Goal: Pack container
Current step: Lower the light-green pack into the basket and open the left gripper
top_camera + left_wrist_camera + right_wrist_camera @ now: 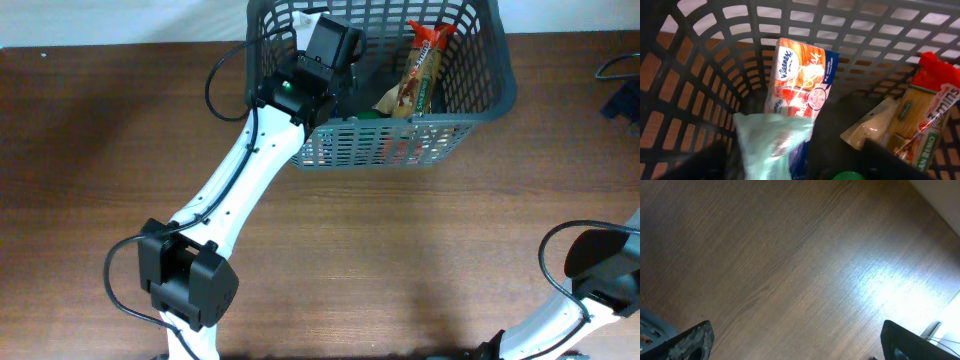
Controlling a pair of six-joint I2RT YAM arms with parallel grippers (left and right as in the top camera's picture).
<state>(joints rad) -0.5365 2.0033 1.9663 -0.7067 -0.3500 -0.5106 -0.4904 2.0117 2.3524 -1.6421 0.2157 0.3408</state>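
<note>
The container, a dark grey lattice basket (480, 110), stands at the table's far edge. My left arm (300, 95) reaches down into its left half. In the left wrist view the basket wall (700, 75) surrounds a Kleenex tissue pack (805, 75) standing on end. A blurred pale green packet (772, 145) lies between my left gripper's (800, 167) dark fingers, which are spread wide. A pasta package (420, 65) leans in the right half and shows in the left wrist view (930, 110). My right gripper (797, 340) is open and empty over bare wood.
A beige packet (875, 132) and a green round item (845, 176) lie on the basket floor. A dark object with a cable (622, 95) sits at the table's right edge. My right arm (600, 265) is at the front right corner.
</note>
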